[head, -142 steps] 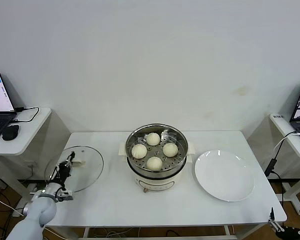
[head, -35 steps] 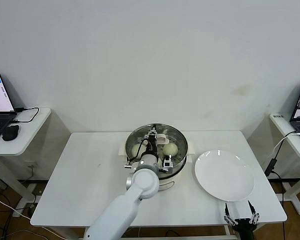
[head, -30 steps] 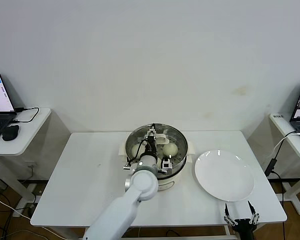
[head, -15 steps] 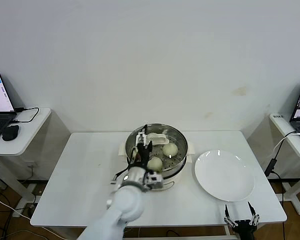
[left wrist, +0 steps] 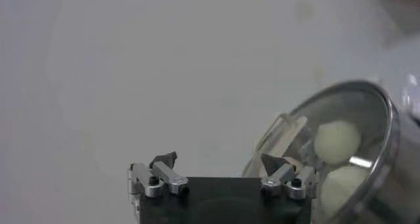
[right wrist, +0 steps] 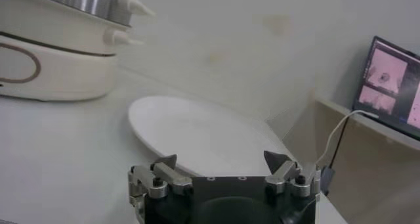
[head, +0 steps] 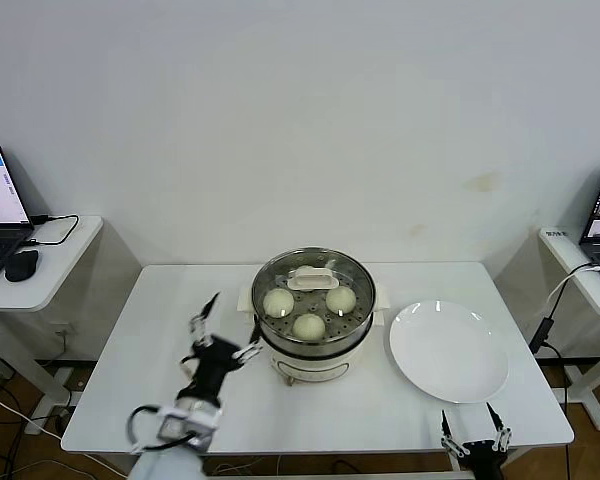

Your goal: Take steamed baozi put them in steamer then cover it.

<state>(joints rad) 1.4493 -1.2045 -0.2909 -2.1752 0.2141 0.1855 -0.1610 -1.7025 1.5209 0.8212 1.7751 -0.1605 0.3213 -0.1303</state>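
Glass cover (head: 309,291) is sitting on the steamer (head: 313,352): fragile, slippery; we are judging its handle (head: 311,279) the hold. Left tool (head: 220,336) is gaping, empty; right tool (head: 472,444) likewise.

Black gripper (left wrist: 220,169), silver screwed finger links

A round steel steamer (head: 314,352) on a cream-white base is set at the table's centre. A clear glass cover (head: 280,271) with a cream handle is seated on its rim. Four cream-white steamed baozi (head: 309,326) are seen through the glass.
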